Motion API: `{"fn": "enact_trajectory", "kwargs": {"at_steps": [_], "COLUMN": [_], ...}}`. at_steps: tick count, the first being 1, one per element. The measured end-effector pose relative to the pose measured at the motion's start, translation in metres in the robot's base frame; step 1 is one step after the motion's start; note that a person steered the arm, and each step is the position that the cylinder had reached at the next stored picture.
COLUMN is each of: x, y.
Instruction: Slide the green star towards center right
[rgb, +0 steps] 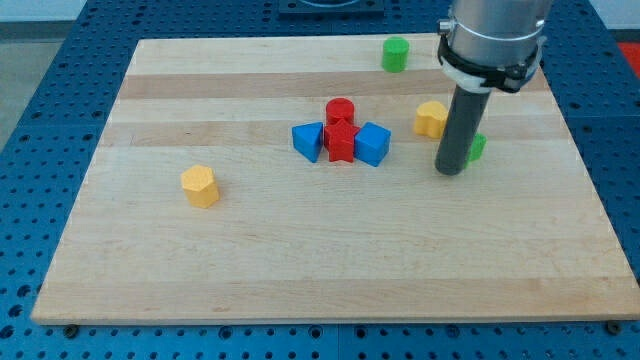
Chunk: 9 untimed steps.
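Observation:
The green star (477, 147) lies at the view's right of the board, mostly hidden behind my rod; only its right edge shows. My tip (451, 172) rests on the board at the star's left side, touching or nearly touching it. A yellow block (431, 118) sits just up and left of the star.
A green cylinder (395, 54) stands near the board's top edge. A red cylinder (340, 111), a red block (342, 142), a blue triangular block (308, 140) and a blue cube (372, 144) cluster at the centre. A yellow hexagonal block (200, 186) lies at the left.

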<state>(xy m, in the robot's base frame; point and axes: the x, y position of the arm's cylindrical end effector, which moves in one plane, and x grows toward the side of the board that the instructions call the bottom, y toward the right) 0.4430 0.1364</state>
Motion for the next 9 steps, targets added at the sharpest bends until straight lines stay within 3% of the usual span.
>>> {"fn": "enact_trajectory", "kwargs": {"at_steps": [5, 9], "x": [-0.081, -0.061], "y": [0.029, 0.044]}}
